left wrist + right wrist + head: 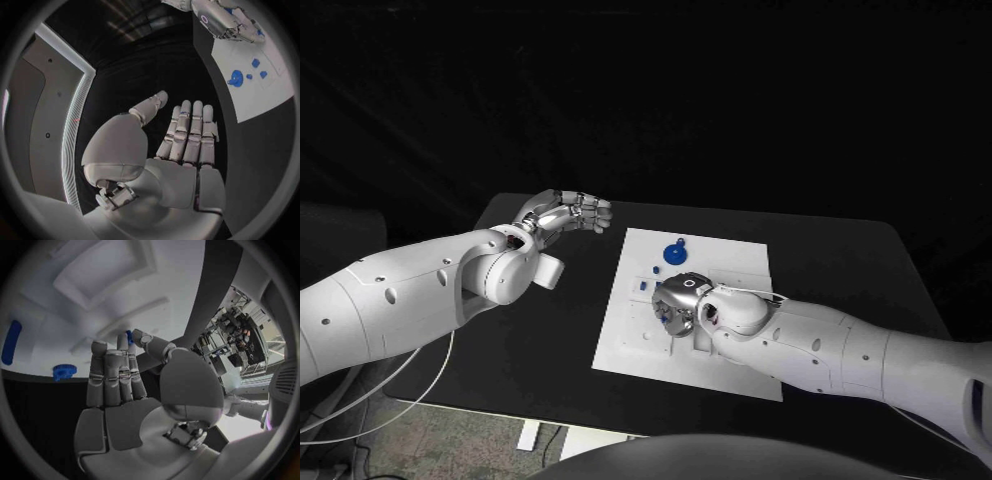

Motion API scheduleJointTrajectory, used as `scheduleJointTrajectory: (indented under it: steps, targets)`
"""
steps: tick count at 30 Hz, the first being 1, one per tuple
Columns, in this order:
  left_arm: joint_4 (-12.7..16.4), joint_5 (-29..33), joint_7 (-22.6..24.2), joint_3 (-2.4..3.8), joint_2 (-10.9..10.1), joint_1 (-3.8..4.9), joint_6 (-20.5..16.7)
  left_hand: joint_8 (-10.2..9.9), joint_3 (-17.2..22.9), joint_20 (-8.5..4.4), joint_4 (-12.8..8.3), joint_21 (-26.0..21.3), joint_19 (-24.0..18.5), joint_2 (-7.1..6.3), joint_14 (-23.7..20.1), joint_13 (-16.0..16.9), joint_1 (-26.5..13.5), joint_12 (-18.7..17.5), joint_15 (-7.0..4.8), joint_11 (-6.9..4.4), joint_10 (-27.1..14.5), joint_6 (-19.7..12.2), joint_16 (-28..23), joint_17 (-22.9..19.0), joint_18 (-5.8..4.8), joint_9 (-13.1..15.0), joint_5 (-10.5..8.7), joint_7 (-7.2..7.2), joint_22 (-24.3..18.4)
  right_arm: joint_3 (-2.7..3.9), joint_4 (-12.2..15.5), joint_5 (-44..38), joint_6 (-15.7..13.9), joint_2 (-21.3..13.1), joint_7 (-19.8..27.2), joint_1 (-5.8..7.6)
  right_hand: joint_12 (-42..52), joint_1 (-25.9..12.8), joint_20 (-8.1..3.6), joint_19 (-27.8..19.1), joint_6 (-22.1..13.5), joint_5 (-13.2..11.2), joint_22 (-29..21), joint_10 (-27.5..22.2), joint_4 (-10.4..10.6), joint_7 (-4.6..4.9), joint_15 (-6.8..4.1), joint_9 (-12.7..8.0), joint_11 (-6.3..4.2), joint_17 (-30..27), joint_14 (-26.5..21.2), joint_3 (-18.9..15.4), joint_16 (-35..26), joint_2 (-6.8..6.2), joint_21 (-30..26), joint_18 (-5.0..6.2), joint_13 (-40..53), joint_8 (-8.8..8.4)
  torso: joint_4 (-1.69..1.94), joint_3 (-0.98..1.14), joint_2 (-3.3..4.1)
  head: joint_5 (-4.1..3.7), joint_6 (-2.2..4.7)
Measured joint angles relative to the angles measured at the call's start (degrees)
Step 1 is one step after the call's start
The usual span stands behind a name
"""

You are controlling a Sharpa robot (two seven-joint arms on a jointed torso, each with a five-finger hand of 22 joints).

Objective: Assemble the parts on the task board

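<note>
Where the white task board [721, 262] lies at the table's [848, 260] centre, we note small blue parts [675, 252] near its far edge. Our right hand [679, 300] rests over the board; its grasp is indeterminable. Our left hand [568, 213] hangs released near the table's far left corner.

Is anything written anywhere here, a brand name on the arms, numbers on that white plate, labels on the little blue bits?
No text can be read in these pictures.
Task board: plain white, with no letters or numbers to be made out.
Blue parts: no markings visible.
Left robot hand and right robot hand: bare silver, no logo visible.
Room clutter at the edge of the right wrist view: too small and blurred to read.
</note>
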Motion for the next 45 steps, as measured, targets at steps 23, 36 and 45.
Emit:
scheduleJointTrajectory:
  steps: [23,36,45]
  targets:
    - [0.31,-0.02,-0.14,0.01,-0.39,0.13,0.08,0.0,0.0,0.0,0.0,0.0,0.0,0.0,0.0,0.0,0.0,0.0,0.0,0.0,0.0,-0.21,-0.16,-0.05,-0.38,0.0,0.0,0.21,0.03,-0.45,2.25,2.52,-2.95,-1.94,0.15,-0.18,-7.1,-3.6,0.12,-0.1,-8.34,2.89,0.0,-8.99,-0.52,4.22,3.31,-2.36,4.07,0.31,-0.21,-7.66,-0.02,-4.07,0.01,-1.06,-2.84,-5.11,-0.14,-0.01,-0.11,0.01,-0.27]
    - [0.11,-0.02,-0.22,0.0,-0.65,0.24,0.11,0.0,0.0,0.0,0.0,0.0,0.0,0.0,0.0,0.0,0.0,0.0,0.0,0.0,0.0,-0.21,-0.16,-0.05,-0.46,0.0,0.0,0.2,0.02,1.34,10.16,4.46,-6.92,-7.93,0.19,2.71,-7.83,-2.75,0.42,-0.22,-8.51,2.76,0.0,-9.76,0.08,4.03,3.71,-2.56,4.31,0.31,-0.59,-8.16,-0.03,-5.49,-0.21,-1.1,-4.05,-5.04,-0.23,0.05,-0.13,-0.61,0.14]
    - [-0.63,-0.02,-0.22,0.0,-0.57,0.24,0.14,0.0,0.0,0.0,0.0,0.0,0.0,0.0,0.0,0.0,0.0,0.13,0.0,0.0,0.0,-0.21,-0.16,-0.05,-0.53,0.0,0.0,0.21,0.02,4.04,11.64,6.7,-6.44,-12.76,0.45,6.64,-5.09,-1.86,0.33,0.32,-7.21,1.56,-0.01,-5.7,1.04,3.41,2.78,-2.52,2.87,0.45,0.08,-7.42,0.33,-5.33,-0.21,-1.09,-3.12,-4.45,-0.39,0.14,-0.25,-1.71,0.71]
